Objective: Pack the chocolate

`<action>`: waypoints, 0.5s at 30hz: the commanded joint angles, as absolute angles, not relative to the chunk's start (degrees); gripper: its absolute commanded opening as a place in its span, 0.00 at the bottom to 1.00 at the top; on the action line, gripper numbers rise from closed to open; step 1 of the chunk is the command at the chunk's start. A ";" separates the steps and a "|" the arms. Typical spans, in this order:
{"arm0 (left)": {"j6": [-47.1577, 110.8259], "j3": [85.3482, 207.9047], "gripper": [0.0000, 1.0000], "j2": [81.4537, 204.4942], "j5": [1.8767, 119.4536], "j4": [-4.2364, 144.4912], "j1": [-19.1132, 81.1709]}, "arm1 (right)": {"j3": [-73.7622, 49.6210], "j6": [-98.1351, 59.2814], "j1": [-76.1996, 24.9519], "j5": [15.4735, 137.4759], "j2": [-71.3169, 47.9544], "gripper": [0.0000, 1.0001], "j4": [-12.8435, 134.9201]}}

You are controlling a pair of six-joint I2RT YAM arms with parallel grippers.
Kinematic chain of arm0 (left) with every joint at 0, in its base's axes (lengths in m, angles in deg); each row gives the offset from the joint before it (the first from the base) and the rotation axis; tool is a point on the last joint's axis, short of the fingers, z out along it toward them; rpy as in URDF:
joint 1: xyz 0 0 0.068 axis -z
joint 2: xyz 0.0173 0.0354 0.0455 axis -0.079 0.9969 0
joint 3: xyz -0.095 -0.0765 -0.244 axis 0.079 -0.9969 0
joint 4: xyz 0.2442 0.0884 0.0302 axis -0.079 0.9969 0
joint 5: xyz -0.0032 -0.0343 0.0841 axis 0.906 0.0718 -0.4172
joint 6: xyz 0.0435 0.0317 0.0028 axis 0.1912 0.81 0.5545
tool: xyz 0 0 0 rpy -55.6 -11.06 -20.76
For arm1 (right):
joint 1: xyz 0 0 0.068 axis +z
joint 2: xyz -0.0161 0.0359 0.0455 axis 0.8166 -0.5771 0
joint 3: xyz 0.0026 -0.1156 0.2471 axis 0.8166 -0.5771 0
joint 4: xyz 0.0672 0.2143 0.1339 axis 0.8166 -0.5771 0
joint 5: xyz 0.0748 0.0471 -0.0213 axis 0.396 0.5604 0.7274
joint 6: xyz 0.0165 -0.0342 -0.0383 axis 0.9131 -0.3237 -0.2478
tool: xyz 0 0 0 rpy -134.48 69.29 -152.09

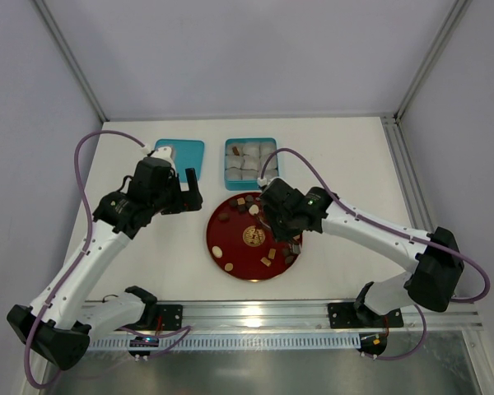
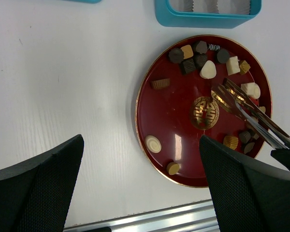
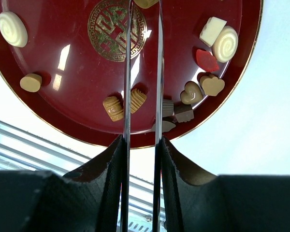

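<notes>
The chocolate (image 1: 240,202) lies as several dark, tan and cream pieces on a round red plate (image 1: 235,243). My right gripper (image 1: 267,216) hangs over the plate's right half, shut on metal tongs (image 3: 127,72). Both blades run forward between the fingers (image 3: 111,164). In the right wrist view a cream piece (image 3: 145,2) shows between the blades at the top edge; whether it is pinched I cannot tell. Tan ribbed pieces (image 3: 118,107) lie under the blades. My left gripper (image 1: 191,191) hovers open over the table left of the plate (image 2: 179,116), holding nothing.
A teal box (image 1: 228,164) holding white paper cups stands just behind the plate, seen also as the box (image 2: 208,19) in the left wrist view. A teal lid (image 1: 181,156) lies to its left. An aluminium rail (image 1: 255,311) runs along the near table edge.
</notes>
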State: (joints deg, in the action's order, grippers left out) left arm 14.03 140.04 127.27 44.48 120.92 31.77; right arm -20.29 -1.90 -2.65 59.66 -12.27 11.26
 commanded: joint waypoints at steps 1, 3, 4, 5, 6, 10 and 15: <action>13.71 140.20 1.00 126.19 43.97 119.96 31.51 | -18.62 -1.37 -2.28 60.57 -9.97 0.34 10.66; 13.71 140.20 1.00 126.19 43.88 119.96 31.51 | -18.88 -1.37 -2.28 60.83 -9.96 0.34 10.74; 13.71 140.37 1.00 126.19 43.97 119.96 31.51 | -18.97 -1.37 -2.28 60.75 -10.05 0.34 10.75; 13.62 140.29 1.00 126.02 43.97 120.04 31.51 | -18.97 -1.37 -2.28 60.92 -9.97 0.34 10.83; 13.71 140.29 1.00 126.02 43.97 119.96 31.51 | -19.24 -1.37 -2.28 60.92 -10.14 0.34 10.92; 13.71 140.46 1.00 126.10 43.97 120.04 31.51 | -19.50 -1.54 -2.19 61.80 -10.67 0.34 11.18; 13.71 140.46 1.00 126.37 44.05 119.96 31.51 | -19.94 -1.55 -2.28 62.59 -11.20 0.34 11.80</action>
State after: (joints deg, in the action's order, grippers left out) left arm 13.85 140.04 127.05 44.48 120.92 31.77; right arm -20.29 -1.90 -2.61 61.76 -11.96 10.61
